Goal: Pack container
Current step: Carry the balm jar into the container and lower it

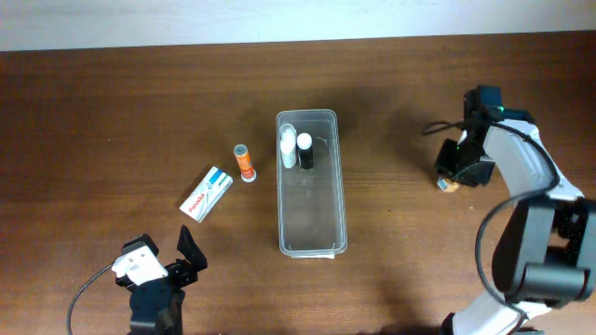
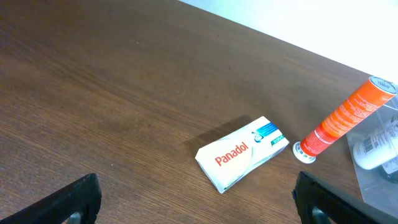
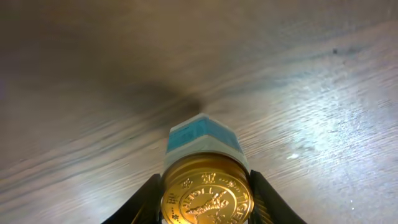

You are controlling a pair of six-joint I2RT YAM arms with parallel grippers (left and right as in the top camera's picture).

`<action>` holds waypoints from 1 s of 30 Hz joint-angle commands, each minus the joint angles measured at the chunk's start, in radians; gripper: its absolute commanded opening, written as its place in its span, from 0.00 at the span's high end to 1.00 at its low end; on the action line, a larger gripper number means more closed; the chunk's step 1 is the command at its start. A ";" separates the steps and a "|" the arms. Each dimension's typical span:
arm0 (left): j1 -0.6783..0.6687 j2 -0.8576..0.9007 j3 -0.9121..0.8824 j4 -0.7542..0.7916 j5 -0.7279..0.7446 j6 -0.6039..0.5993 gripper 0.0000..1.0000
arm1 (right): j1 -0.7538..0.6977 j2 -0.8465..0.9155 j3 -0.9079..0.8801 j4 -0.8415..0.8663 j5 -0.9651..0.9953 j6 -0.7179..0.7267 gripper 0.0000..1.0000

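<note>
A long clear container is seen in the overhead view near the middle of the dark wooden worktop, its long sides running away from the robot. At its far end two small items are held side by side: a white bottle and a dark bottle with a white cap. The rest of the container is bare.

Just left of the container's far end, an orange tube with a white cap is found on the worktop. A white Panadol box is placed a little further left and nearer the robot, apart from the tube.

The left gripper is held low at the near-left part of the worktop, well apart from the box. Its fingers are spread wide and nothing is held between them.

The right gripper is located to the right of the container, well apart from it. It is clamped on a small bottle with a gold cap and a pale blue label, one finger being pressed against each side. Whether this bottle is resting on the worktop or is raised above it cannot be told.
</note>
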 commanded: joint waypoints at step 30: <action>0.003 -0.010 -0.005 0.000 0.005 0.010 0.01 | 0.648 -0.120 0.135 0.088 -0.016 0.005 0.65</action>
